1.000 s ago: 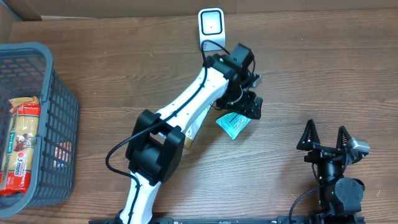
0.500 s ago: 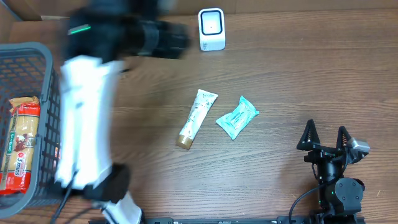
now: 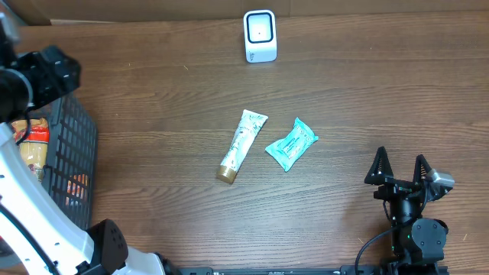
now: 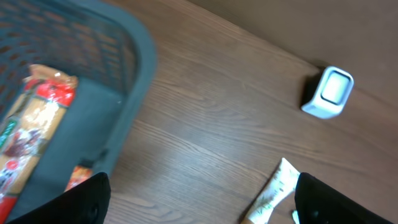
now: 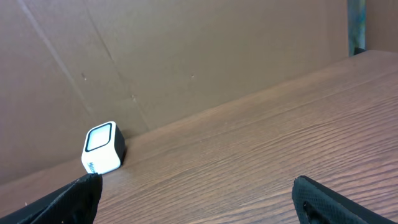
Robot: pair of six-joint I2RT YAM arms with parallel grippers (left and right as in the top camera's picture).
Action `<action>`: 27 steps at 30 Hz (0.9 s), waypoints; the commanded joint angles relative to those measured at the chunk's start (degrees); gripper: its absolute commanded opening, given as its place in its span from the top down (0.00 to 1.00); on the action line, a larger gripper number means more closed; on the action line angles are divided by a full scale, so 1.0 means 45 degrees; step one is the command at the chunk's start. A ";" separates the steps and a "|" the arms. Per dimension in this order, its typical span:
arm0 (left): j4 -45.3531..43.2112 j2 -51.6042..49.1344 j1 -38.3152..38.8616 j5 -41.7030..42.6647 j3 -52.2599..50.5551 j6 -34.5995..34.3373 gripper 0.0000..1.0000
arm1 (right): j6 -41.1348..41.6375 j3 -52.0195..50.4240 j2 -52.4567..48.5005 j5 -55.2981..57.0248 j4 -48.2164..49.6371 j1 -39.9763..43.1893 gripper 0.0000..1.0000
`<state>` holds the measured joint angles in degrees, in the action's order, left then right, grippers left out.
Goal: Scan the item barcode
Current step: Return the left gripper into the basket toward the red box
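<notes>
Seemingly midway: we see nothing held up for scanning now.
Nearest, our right gripper (image 3: 399, 166) rests spread wide, empty. Mid-table we count one tube (image 3: 242, 145) and one teal packet (image 3: 291, 143), lying just beside each other, possibly done. Leftward, our left gripper (image 4: 208, 204) hangs wide and empty over the single basket (image 3: 72, 153), which holds one noodle pack (image 4: 37, 124) plus one orange item (image 4: 78, 179), partly hidden; we judge these not yet scanned. Farthest stands one scanner (image 3: 260, 36).

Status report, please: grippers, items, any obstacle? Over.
Left gripper open, empty, over basket rim. Right gripper open, empty. Tube, teal pouch on table. Scanner unobstructed.
</notes>
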<state>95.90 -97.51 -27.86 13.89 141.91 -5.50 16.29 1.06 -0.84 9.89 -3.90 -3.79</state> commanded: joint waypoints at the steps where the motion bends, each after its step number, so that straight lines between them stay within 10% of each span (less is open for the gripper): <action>1: -0.0019 0.0034 -0.0233 0.0223 0.0049 0.0015 0.18 | 0.0029 -0.0136 0.0141 0.0126 0.0078 -0.0010 0.00; 27: 0.0199 0.0384 -0.3487 -0.2191 -0.1851 -0.2021 0.17 | 0.0029 -0.0136 0.0141 0.0126 0.0078 -0.0010 0.00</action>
<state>96.66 -97.23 -40.97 5.21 135.87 -13.58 16.32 1.04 -0.84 9.89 -3.90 -3.79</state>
